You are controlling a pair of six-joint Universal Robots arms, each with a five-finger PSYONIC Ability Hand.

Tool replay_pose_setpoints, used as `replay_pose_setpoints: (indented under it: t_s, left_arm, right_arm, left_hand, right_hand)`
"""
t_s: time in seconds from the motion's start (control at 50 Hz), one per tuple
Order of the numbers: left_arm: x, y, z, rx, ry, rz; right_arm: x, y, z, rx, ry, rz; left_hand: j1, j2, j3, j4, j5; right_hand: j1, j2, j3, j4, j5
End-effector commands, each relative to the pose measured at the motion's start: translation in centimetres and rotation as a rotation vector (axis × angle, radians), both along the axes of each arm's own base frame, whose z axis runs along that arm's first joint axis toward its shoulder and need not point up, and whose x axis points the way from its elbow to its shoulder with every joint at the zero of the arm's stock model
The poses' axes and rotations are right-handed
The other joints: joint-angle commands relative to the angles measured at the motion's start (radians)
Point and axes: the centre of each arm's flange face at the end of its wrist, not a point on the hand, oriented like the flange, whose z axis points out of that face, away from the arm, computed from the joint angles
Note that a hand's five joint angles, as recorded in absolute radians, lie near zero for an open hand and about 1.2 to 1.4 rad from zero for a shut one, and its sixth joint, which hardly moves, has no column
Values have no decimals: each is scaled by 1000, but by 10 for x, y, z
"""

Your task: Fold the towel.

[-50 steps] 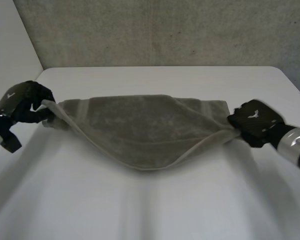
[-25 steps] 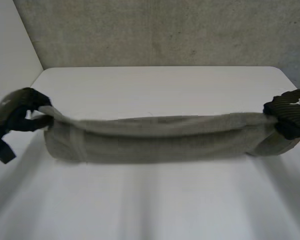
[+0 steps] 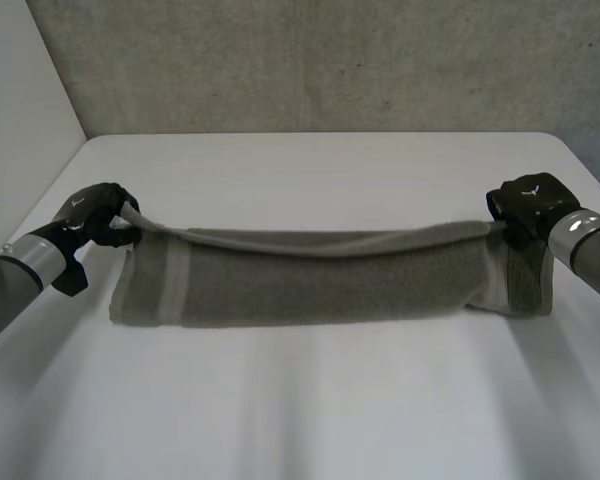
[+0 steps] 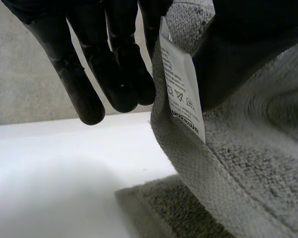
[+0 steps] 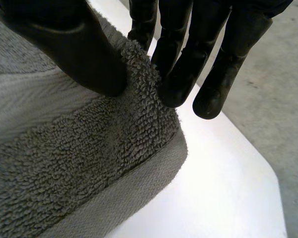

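A grey towel (image 3: 320, 280) stretches across the middle of the white table (image 3: 310, 400), folded lengthwise, its lower layer lying flat and its upper edge pulled taut between both hands. My left hand (image 3: 95, 215) pinches the towel's left corner; the towel (image 4: 238, 163) with its white care label (image 4: 181, 84) is pinched between thumb and fingers (image 4: 114, 74). My right hand (image 3: 528, 203) pinches the right corner; its thumb and fingers (image 5: 184, 64) press the towel's edge (image 5: 89, 148) between them, a little above the table.
The table's far edge meets a grey wall (image 3: 330, 60). The table's right edge (image 5: 258, 163) runs close beside the right hand, with grey floor (image 5: 283, 99) beyond it.
Both hands carried the towel's edge away from the camera and lowered it, so the sagging towel now lies folded in a long flat band. The hands stayed shut on the corners.
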Motion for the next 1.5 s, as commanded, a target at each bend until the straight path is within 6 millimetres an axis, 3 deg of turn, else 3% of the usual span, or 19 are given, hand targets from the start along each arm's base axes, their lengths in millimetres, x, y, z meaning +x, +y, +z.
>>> replay_pose_setpoints:
  t_s: [0.02,0.2,0.26,0.28,0.3,0.32,0.34,0.36,0.38,0.42,0.5,0.54,0.64,0.72,0.82,0.98,1.06,1.22,1.5]
  left_arm:
    - [-3,-6,-8,35,-7,15]
    - [-6,-9,-18,51,-13,22]
    - [-6,-9,-21,56,-13,20]
    - [-6,-9,-21,56,-13,20]
    - [-6,-10,-21,57,-14,20]
    - [-6,-9,-20,61,-14,20]
    - [-6,-9,-20,61,-14,20]
    - [-6,-9,-18,70,-12,21]
    - [-6,-9,-18,70,-12,21]
    - [-6,-10,-10,81,-12,21]
    - [-7,-9,2,89,-13,19]
    - [-6,-5,24,75,-16,22]
    - [-5,9,57,32,-34,23]
    - [-7,24,71,9,-57,18]
    - [-13,47,75,-23,-137,-3]
    - [-20,72,51,-13,-334,3]
    - [-24,89,33,28,-433,-4]
    - [-27,105,14,51,-515,-37]
    - [-29,100,-3,-4,-516,-28]
  right_arm:
    - [9,-22,-13,-30,17,-58]
    - [15,-31,-32,-21,59,-116]
    - [21,-30,-40,-11,64,-110]
    - [23,-29,-41,-9,67,-107]
    - [25,-28,-43,-6,71,-109]
    - [25,-28,-43,-6,71,-109]
    - [25,-29,-42,-11,75,-121]
    - [23,-31,-40,-16,79,-140]
    - [23,-31,-40,-16,79,-140]
    - [21,-32,-28,-43,76,-171]
    - [18,-30,0,-92,50,-188]
    - [15,-27,17,-123,42,-193]
    - [10,2,67,-183,-5,-190]
    - [10,21,78,-184,-31,-171]
    - [11,45,70,-129,-37,-114]
    - [-2,67,27,26,-7,-103]
    - [-16,72,8,102,-12,-110]
    - [-31,66,-17,185,-42,-122]
    - [-45,39,-52,125,-53,-149]
  left_hand:
    - [90,43,44,32,83]
    - [90,43,44,32,83]
    - [90,43,44,32,83]
    - [90,43,44,32,83]
    - [-273,-320,-319,-331,-279]
    - [-646,-693,-692,-704,-652]
    - [-650,-697,-695,-707,-656]
    - [-868,-915,-913,-925,-874]
    - [-870,-917,-916,-928,-876]
    - [-1066,-1113,-1112,-1124,-1072]
    - [-1076,-1122,-1121,-1133,-1082]
    - [-1076,-1122,-1121,-1133,-1082]
    - [-1046,-1093,-1092,-1104,-1052]
    - [-1029,-1076,-1074,-1086,-1035]
    - [-1026,-1073,-1071,-1083,-1032]
    - [-964,-1011,-1010,-1022,-970]
    - [-838,-885,-884,-896,-844]
    - [-753,-800,-798,-810,-759]
    - [-764,-811,-810,-822,-771]
  right_hand:
    - [5,14,11,12,8]
    - [-34,-24,-27,-26,-30]
    - [-327,-318,-321,-319,-324]
    - [-580,-571,-573,-572,-577]
    - [-882,-873,-875,-874,-879]
    - [-885,-876,-878,-877,-882]
    - [-1133,-1124,-1127,-1125,-1130]
    - [-1133,-1124,-1127,-1125,-1130]
    - [-1133,-1124,-1127,-1125,-1130]
    - [-1133,-1124,-1127,-1125,-1130]
    - [-1133,-1124,-1127,-1125,-1130]
    - [-1133,-1124,-1127,-1125,-1130]
    - [-1133,-1124,-1127,-1125,-1130]
    - [-1133,-1124,-1127,-1125,-1130]
    - [-1133,-1124,-1127,-1125,-1130]
    - [-1133,-1124,-1127,-1125,-1130]
    - [-944,-935,-938,-937,-941]
    - [-847,-838,-840,-839,-844]
    - [-662,-653,-656,-654,-659]
